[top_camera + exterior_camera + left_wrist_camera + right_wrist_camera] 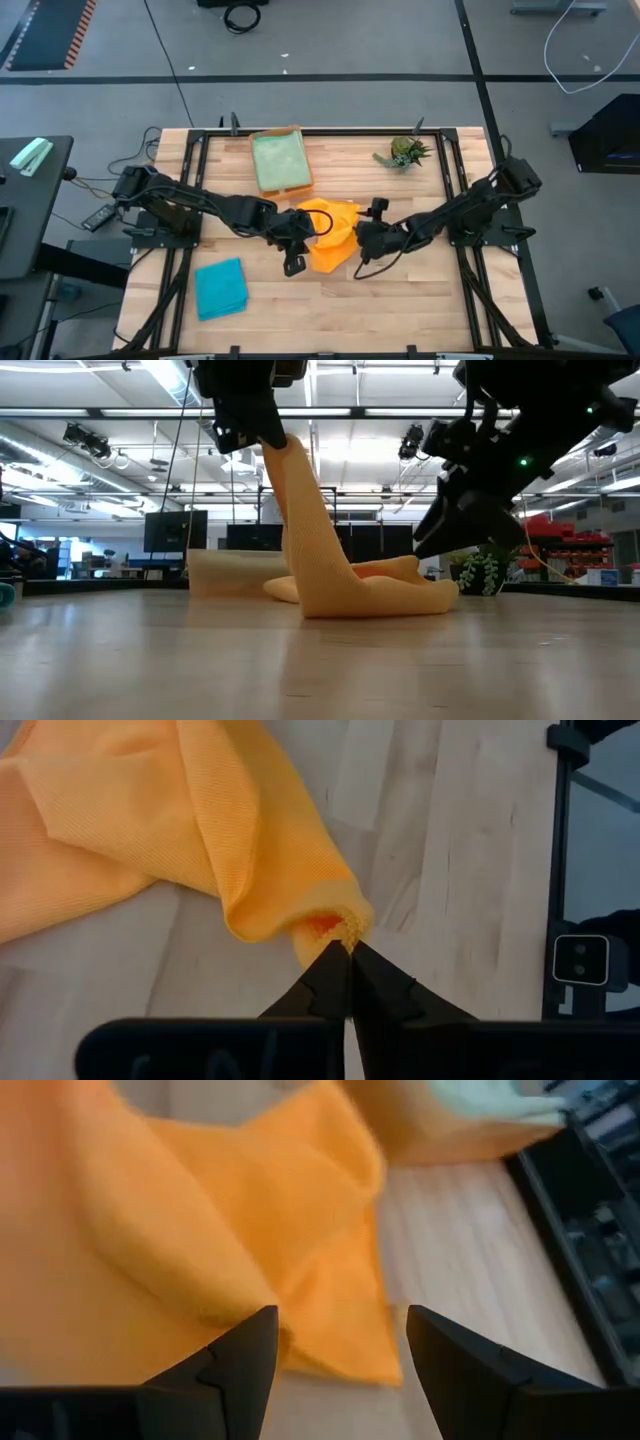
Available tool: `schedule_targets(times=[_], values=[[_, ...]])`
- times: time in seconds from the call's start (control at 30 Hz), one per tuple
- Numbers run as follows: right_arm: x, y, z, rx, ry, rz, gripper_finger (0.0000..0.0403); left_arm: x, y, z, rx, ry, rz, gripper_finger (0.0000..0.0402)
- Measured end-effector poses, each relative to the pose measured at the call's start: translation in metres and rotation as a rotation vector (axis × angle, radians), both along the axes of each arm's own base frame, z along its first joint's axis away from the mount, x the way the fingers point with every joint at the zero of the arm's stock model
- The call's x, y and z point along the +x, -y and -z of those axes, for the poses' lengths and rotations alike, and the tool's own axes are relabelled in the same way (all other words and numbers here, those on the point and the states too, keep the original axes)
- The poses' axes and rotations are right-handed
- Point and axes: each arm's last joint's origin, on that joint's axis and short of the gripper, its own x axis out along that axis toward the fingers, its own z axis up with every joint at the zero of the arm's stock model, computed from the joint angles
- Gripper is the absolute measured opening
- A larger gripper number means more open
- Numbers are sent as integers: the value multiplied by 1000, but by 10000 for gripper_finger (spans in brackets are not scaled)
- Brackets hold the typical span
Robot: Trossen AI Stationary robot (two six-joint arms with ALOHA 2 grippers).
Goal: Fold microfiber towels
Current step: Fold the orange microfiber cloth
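- Orange-yellow microfiber, soft and crumpled, lies at the middle of the pale wood-plank counter (pixel 400 300) in the high view: this orange towel (pixel 335 235) sits between the two dark arms, its long axis running from the far side toward the near edge, narrowing to a point at the near end. The left gripper (pixel 296 236) is at its left edge and the right gripper (pixel 366 240) at its right edge. A teal towel (pixel 220 288), folded into a neat square, lies flat near the front left. A sage green towel (pixel 279 160) rests folded in the rigid orange tray (pixel 301 186) at the back, and a small spiky green plant (pixel 404 152) stands at the back right.
- Low view: the orange towel (pixel 340 580) has one corner lifted up in a tall, leaning strip, with the rest heaped in rounded folds on the counter. The left gripper (pixel 250 425) grips the top of that strip. The right gripper (pixel 470 520) hangs just beside the heap, clear of it.
- Left wrist view: the left gripper (pixel 349 952) has its jaws pinched together on a bunched corner of the orange towel (pixel 180 820), whose fine knit weave shows clearly.
- Right wrist view: the right gripper (pixel 340 1335) has its jaws spread wide, holding nothing, with a pointed fold of the orange towel (pixel 200 1230) lying between and beyond them.
- No readable writing shows in any view.
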Motion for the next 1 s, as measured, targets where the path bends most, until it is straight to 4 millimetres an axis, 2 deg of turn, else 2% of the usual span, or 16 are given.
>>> schedule_targets(times=[0.2, 0.4, 0.5, 0.6, 0.7, 0.8, 1.0], values=[[-1, -1, 11, -15, -70, -17, 229, -1, 0, 1, 5, -17, 3, 7], [-1, -1, 11, -9, -64, -12, 229, -1, -1, 1, 14, -17, 13, 22], [1, -1, 10, 10, -39, -3, 229, -1, -1, 1, 14, -16, 13, 15], [5, 0, 14, 37, -28, -8, 229, -1, -1, 1, 14, -16, 13, 7], [10, 0, 20, 89, -6, -13, 229, -1, -1, 1, 14, -16, 13, 16], [15, -5, 15, 134, 92, -2, 229, -1, -1, 1, 14, -17, 13, 22], [22, -1, -3, 123, 249, 41, 229, -1, -1, 1, 14, -17, 13, 8]])
